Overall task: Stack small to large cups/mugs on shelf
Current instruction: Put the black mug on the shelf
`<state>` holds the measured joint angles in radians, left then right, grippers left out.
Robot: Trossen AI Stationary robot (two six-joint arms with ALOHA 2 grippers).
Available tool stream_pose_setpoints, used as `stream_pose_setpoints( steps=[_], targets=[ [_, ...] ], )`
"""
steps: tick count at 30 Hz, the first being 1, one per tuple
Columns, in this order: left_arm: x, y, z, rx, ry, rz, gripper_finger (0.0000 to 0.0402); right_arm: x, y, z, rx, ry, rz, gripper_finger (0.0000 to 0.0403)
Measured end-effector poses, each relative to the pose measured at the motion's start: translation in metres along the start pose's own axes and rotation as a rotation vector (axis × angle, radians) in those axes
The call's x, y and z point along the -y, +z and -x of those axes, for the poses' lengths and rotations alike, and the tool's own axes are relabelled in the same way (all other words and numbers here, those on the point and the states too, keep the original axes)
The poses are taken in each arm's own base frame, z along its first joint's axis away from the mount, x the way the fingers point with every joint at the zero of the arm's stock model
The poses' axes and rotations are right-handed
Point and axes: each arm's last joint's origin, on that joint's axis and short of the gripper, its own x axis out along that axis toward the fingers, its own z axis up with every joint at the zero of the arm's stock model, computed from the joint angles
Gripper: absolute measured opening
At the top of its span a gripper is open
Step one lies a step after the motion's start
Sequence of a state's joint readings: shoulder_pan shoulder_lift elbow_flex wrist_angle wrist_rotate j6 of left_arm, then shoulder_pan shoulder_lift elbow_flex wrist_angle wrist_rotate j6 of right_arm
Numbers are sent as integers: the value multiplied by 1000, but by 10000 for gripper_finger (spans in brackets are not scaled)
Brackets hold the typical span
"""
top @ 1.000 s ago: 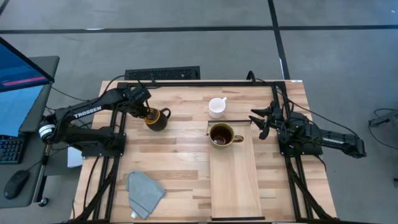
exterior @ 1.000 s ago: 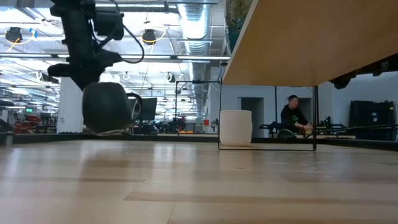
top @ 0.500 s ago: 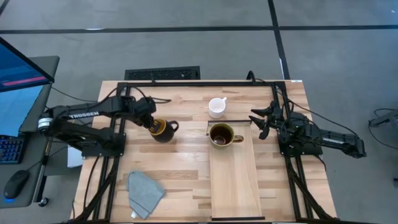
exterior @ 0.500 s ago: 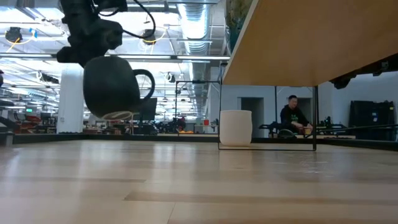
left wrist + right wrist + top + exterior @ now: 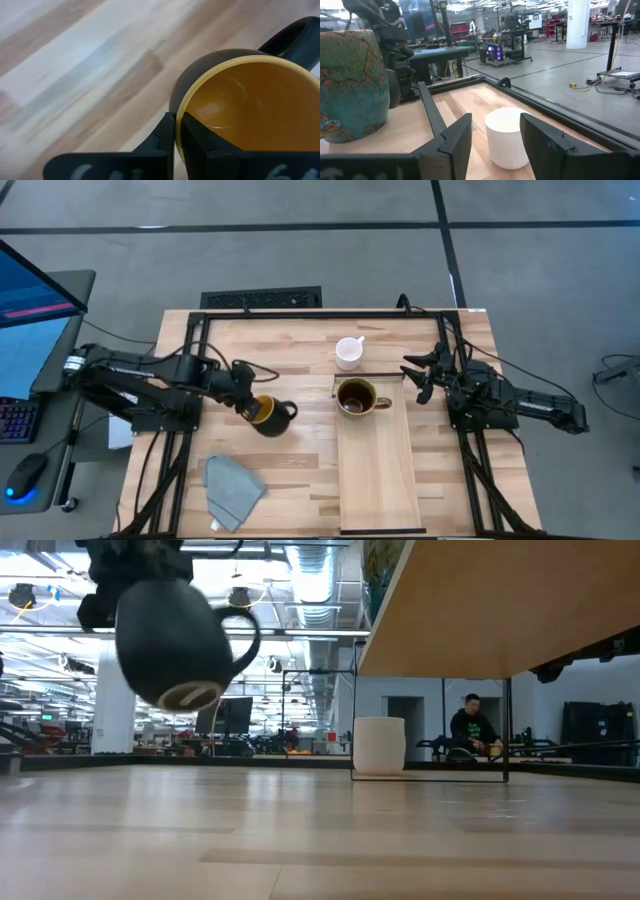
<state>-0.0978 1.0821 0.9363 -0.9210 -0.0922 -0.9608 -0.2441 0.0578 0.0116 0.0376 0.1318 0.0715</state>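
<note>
We see the left gripper (image 5: 246, 402) clenched on the rim of the yellow-lined, dark-glazed handled mug (image 5: 268, 415), carrying it clear above the striped tabletop (image 5: 290, 470), presumably toward the pale wooden shelf board (image 5: 378, 470). There the teal-green crackle-glazed mug (image 5: 355, 397) already sits at the far end. The right gripper (image 5: 417, 376) waits open beside the shelf, facing the small white mug (image 5: 348, 352) on the tabletop.

Both arms (image 5: 140, 375) matte black, jointed tube links, black cables trailing off bases; white lettering on left arm; fingers (image 5: 457, 137) flat black angular plastic.
</note>
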Motion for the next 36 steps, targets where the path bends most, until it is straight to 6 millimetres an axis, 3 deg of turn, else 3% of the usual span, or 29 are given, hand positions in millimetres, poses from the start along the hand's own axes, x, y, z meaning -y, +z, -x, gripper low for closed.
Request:
stream_pose_setpoints(
  steps=[8, 23, 31, 36],
  targets=[
    [25, -8, 9, 60, -81, -63, 0, 0, 0, 0, 0, 0, -7, 189],
    [120, 21, 53, 64, 48, -275, 0, 0, 0, 0, 0, 0, -8, 189],
    [165, 37, 46, -26, 128, -325, 0, 0, 0, 0, -2, 0, -8, 189],
    [189, 47, 45, -16, 85, -358, 0, 0, -1, 0, -7, 0, -7, 189]
  ],
)
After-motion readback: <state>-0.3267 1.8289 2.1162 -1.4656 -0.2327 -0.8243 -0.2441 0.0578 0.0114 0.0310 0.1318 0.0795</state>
